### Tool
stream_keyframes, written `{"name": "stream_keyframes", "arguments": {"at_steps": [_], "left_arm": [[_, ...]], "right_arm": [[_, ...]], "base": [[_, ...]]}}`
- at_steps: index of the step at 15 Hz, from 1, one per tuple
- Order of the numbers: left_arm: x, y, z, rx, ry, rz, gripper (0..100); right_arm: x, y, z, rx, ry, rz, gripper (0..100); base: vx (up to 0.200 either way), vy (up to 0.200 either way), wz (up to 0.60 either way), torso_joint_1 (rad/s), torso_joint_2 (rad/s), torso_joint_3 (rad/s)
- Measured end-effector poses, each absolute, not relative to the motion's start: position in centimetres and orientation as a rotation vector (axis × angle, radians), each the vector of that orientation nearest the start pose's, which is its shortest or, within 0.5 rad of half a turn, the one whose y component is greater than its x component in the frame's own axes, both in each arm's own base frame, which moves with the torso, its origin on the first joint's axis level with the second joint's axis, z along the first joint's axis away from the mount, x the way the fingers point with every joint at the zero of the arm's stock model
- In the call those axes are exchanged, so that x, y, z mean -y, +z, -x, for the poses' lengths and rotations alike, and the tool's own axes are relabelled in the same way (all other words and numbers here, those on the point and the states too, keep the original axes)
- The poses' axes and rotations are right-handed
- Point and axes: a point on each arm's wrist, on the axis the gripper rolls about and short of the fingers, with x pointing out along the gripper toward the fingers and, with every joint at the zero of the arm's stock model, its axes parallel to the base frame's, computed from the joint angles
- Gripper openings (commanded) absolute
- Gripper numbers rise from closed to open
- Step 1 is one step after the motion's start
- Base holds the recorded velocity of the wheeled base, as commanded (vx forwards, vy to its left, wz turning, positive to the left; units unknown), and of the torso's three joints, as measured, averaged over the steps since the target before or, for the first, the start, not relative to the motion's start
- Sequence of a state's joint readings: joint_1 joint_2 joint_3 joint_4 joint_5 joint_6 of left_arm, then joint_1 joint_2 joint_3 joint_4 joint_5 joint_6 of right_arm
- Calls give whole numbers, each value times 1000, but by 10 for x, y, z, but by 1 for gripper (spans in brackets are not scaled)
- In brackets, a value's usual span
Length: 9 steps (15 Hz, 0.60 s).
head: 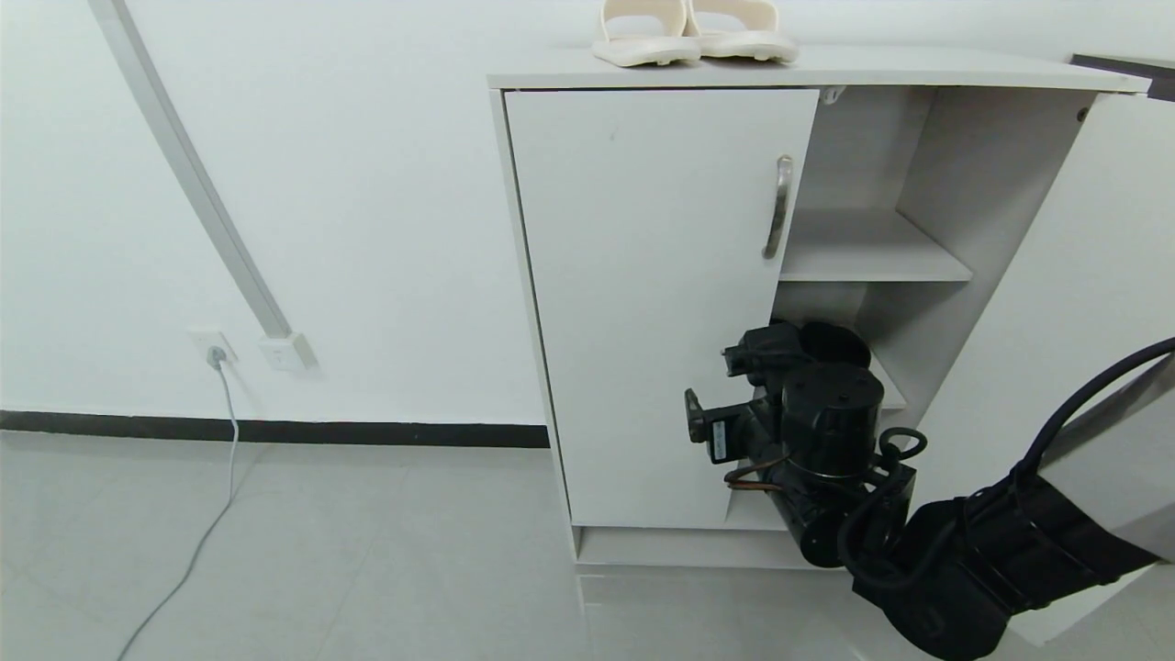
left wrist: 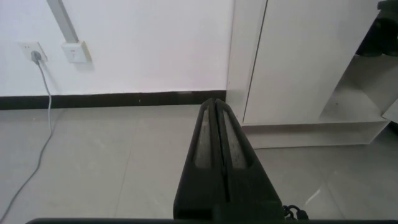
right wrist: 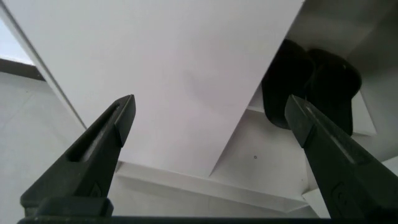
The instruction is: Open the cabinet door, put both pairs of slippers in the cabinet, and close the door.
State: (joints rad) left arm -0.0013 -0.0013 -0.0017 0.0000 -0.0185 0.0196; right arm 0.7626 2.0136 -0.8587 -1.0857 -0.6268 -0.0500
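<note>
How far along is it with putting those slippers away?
Done: the cabinet door stands open and the black slippers sit on a lower shelf inside. In hand: the right gripper is open and empty beside them. Left: the cream slippers on the cabinet top go in, then the door closes.

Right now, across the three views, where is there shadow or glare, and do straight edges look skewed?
Head view: the cabinet has upright edges fanning outward toward the top; the black slippers sit in shade inside. Left wrist view: a pale sheen on the floor tiles near the shut left tool. Right wrist view: the open right tool shows dark against the pale closed door.
</note>
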Motion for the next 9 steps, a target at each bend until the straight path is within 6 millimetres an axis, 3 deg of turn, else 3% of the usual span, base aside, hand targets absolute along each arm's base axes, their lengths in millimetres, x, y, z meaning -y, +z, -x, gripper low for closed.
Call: {"name": "stream_keyframes", "arguments": {"at_steps": [9], "left_arm": [[0, 76, 23, 3, -20, -20, 0]], "right_arm": [[-243, 133, -274, -57, 136, 101, 100]], "base": [[0, 0, 0, 0, 0, 0]]}}
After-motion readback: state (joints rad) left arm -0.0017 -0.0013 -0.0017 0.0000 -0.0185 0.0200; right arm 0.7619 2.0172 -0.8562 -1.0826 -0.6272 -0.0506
